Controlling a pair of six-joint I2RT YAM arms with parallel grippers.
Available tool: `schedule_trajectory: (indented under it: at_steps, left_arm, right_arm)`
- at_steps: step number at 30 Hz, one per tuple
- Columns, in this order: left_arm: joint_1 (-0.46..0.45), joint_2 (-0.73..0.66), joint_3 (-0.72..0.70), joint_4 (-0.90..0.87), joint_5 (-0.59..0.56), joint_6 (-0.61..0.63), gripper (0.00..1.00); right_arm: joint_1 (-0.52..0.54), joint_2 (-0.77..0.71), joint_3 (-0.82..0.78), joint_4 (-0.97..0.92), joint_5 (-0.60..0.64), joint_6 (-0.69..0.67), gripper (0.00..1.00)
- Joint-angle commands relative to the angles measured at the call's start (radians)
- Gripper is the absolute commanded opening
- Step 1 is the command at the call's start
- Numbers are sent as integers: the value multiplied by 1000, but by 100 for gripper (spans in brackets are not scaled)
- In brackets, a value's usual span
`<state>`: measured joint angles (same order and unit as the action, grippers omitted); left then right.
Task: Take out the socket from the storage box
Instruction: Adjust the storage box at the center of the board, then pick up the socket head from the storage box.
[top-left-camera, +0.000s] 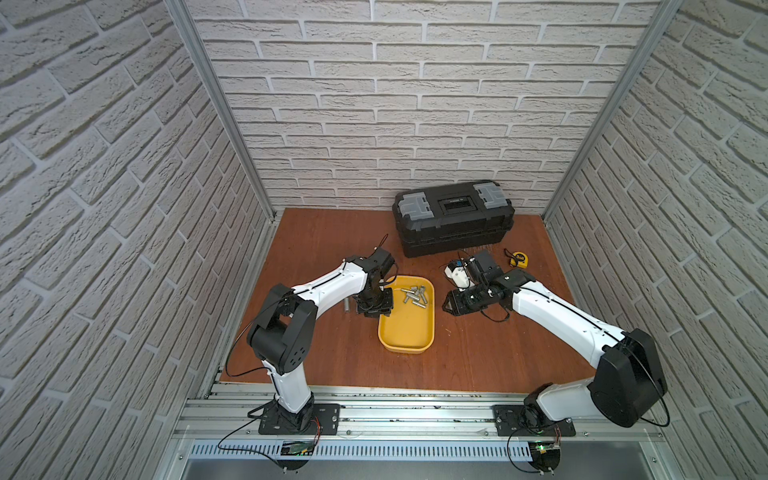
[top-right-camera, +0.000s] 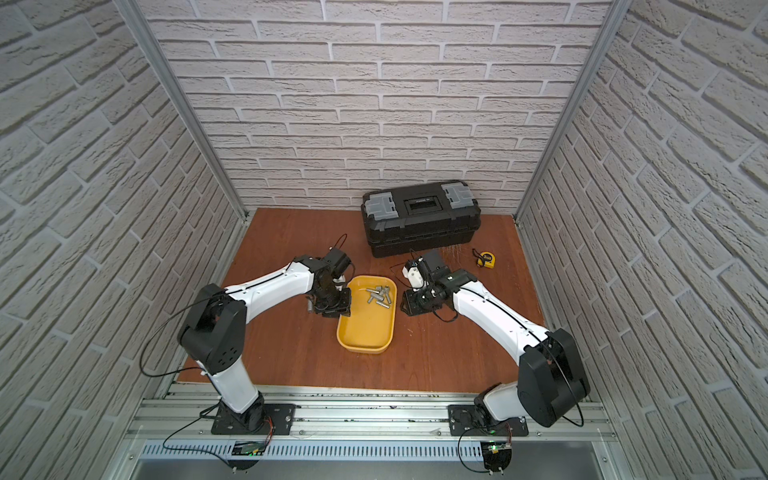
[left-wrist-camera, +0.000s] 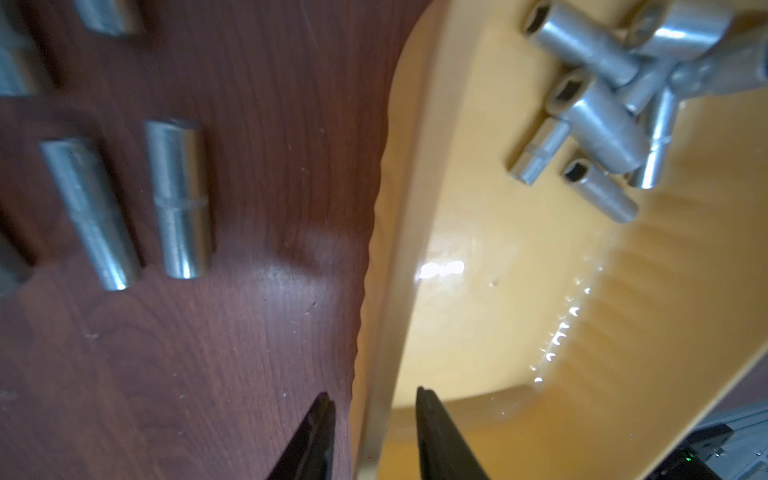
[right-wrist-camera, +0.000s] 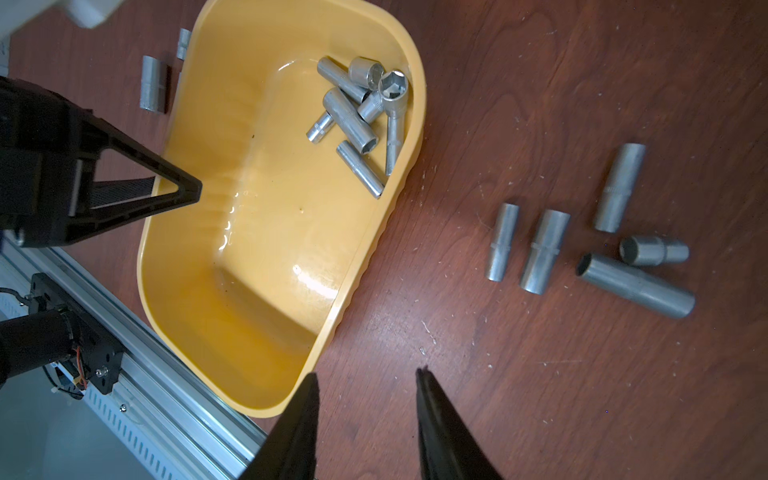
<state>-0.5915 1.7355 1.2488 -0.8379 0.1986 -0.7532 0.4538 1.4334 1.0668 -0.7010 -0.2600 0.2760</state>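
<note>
My left end effector hangs part-open and empty over the storage box rim. My right end effector is likewise empty. The sockets pile at its far end, so I should close across an outlying one's barrel.

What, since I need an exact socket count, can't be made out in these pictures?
Socket pile in the storage box: overlapping in both wrist views, too small in both top views.
Left-side sockets: some cut off by the left wrist view's edges; the left arm hides most in both top views.
Right-side sockets: unseen in both top views, apparently under the right arm.
</note>
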Motion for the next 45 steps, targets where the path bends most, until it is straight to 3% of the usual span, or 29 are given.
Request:
schedule_trajectory:
  at_steps: [1, 6, 11, 17, 23, 35, 45]
  left_arm:
    - [-7, -87, 7, 22, -63, -3, 38]
    - [-8, -209, -24, 102, -162, -5, 39]
    - [-7, -342, -158, 252, -266, -26, 40]
    - [-7, -388, -213, 282, -357, -36, 41]
    - [-7, -424, -262, 303, -382, -43, 43]
    - [-1, -508, -346, 319, -433, -79, 45]
    - [0, -541, -375, 322, -446, -107, 46]
  right_arm:
    - [22, 28, 64, 15, 12, -25, 40]
    - [60, 121, 153, 22, 29, -62, 39]
    - [97, 227, 235, 57, 77, -95, 33]
    - [128, 360, 323, 64, 100, -149, 32]
    - [162, 475, 386, 50, 147, -180, 31]
    - [189, 574, 420, 80, 285, -205, 28]
    - [189, 638, 467, 92, 324, -249, 28]
